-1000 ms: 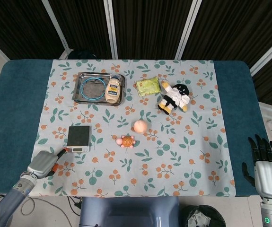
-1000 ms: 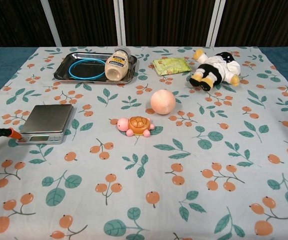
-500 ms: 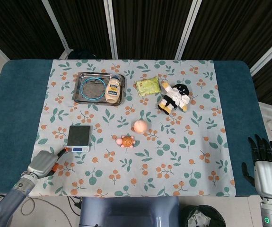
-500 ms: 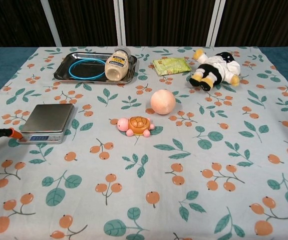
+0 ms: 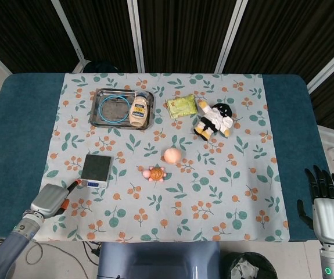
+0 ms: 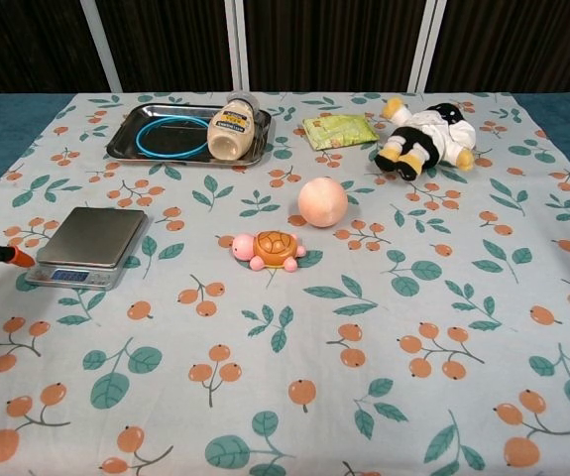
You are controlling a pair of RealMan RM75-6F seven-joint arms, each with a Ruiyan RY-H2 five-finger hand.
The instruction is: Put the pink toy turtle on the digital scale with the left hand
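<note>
Since a second ago my left hand (image 5: pixel 49 199) has pulled back from the digital scale (image 5: pixel 96 169), whose display is now lit. One orange-tipped finger points out; I cannot tell how the rest lie. It holds nothing. The pink toy turtle (image 6: pixel 269 250) sits untouched on the desk (image 6: pixel 384 327), right of the scale. My right hand (image 5: pixel 324 200) idles, fingers spread. Reaching, grasping and placing all remain.
</note>
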